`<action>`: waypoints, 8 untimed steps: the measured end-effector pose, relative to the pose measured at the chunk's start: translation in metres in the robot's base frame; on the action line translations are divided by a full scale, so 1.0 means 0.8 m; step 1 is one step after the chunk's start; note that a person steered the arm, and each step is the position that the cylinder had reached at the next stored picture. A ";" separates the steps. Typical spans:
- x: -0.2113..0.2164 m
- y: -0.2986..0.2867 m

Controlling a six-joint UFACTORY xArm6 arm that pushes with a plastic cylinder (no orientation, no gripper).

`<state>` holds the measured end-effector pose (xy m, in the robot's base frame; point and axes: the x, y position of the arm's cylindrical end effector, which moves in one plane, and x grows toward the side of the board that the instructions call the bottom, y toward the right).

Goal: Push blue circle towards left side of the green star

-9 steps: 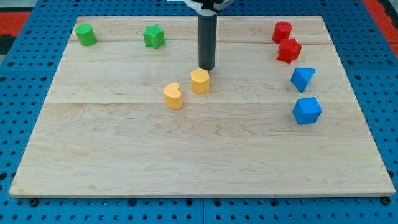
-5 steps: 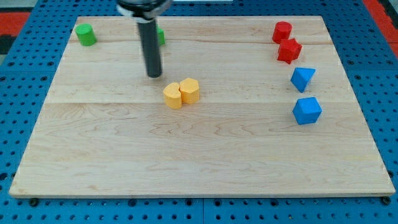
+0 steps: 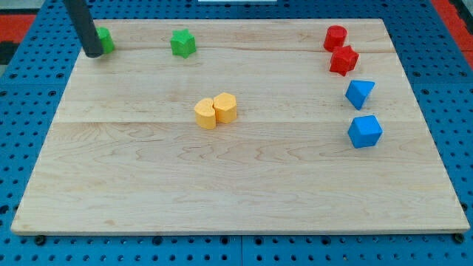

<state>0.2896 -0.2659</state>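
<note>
The green star [image 3: 182, 43] lies near the view's top, left of centre. Two blue blocks lie at the view's right: an upper angular one [image 3: 360, 93] and a lower cube-like one [image 3: 365, 131]; neither reads clearly as a circle. My tip [image 3: 94, 54] rests at the top left of the board, far left of the green star and far from both blue blocks. The rod covers the left part of a green round block [image 3: 106, 41] just right of it.
Two yellow blocks touch each other near the board's centre: a heart-like one [image 3: 206, 114] and a hexagon [image 3: 225, 107]. Two red blocks [image 3: 335, 37] [image 3: 344, 59] lie at the top right, above the blue ones. The wooden board's [image 3: 236, 185] edges border a blue pegboard.
My tip has moved from beside the yellow hexagon to the board's top left. The hexagon was pushed left against the other yellow block. The blue blocks have not moved.
</note>
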 end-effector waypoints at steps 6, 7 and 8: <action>-0.061 0.101; -0.076 0.097; -0.065 0.096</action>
<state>0.2373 -0.1890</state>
